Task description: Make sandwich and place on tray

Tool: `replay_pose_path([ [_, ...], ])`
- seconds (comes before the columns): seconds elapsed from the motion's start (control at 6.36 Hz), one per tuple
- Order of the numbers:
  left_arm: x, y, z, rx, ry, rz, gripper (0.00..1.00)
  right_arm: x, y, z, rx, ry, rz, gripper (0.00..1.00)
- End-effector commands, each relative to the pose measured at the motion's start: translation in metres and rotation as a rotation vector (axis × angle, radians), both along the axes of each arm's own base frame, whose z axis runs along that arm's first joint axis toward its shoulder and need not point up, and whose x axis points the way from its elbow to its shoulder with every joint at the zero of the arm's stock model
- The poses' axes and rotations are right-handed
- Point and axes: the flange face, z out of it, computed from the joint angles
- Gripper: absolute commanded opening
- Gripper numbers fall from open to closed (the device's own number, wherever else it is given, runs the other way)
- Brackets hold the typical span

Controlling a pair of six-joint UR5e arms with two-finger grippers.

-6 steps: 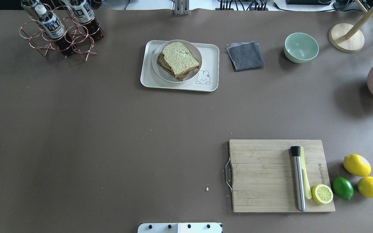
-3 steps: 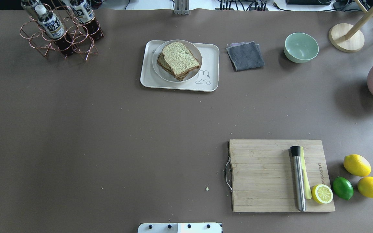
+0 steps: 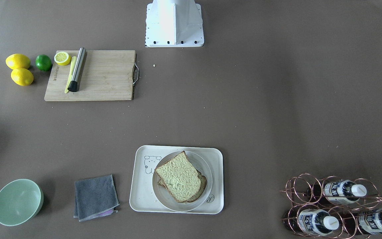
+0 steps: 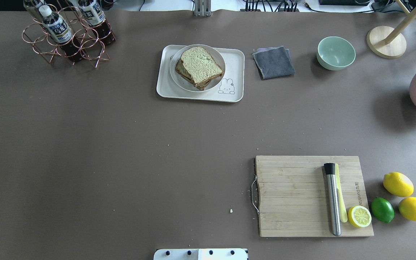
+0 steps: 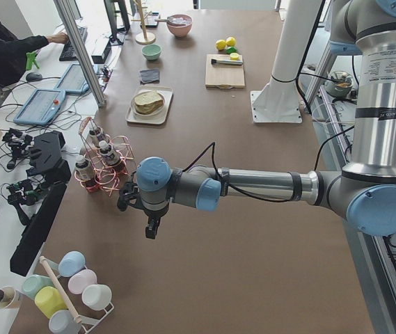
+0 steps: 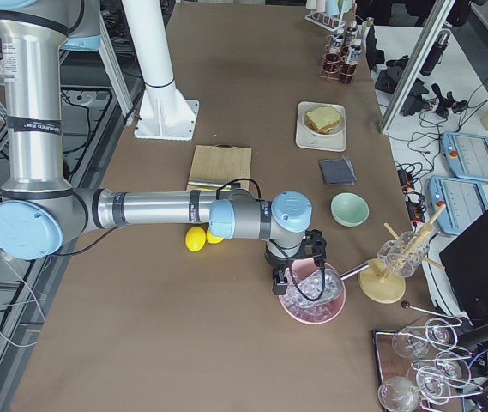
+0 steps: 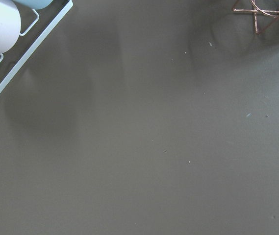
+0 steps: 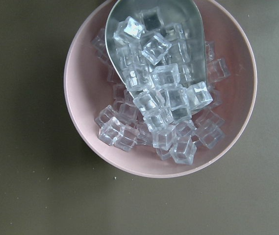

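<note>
The sandwich (image 4: 200, 66) is a stack of bread slices with the pale greenish crumb up, lying on a round white plate (image 4: 174, 72). The plate stands on the cream tray (image 4: 235, 59) at the table's far middle. No egg shows. The sandwich also shows in the front-facing view (image 3: 179, 177) on the tray (image 3: 141, 199). My left gripper (image 5: 151, 231) hangs over bare table near the bottle rack, far from the tray. My right gripper (image 6: 280, 281) hangs over a pink bowl of ice. I cannot tell whether either is open or shut.
A wooden cutting board (image 4: 291, 195) carries a steel muddler (image 4: 332, 198) and a lemon half (image 4: 359, 216). Two lemons and a lime (image 4: 382, 209) lie beside it. A grey cloth (image 4: 273, 62), green bowl (image 4: 336, 52), bottle rack (image 4: 67, 36) and pink ice bowl (image 8: 80, 73) stand around.
</note>
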Motion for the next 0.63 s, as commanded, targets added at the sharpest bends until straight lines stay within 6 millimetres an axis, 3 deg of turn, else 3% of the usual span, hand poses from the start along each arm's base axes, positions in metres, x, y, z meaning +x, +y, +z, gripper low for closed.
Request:
replay_pose_path([
  [0.0,0.0,-0.0003,0.0011,0.002,0.0,0.0,0.98,-0.0001,-0.0001,0.0009,-0.002,-0.002,0.0,1.0],
  [0.47,0.0,-0.0003,0.0011,0.0,0.0,-0.002,0.98,-0.0002,-0.0037,-0.0027,0.006,-0.001,0.0,1.0],
])
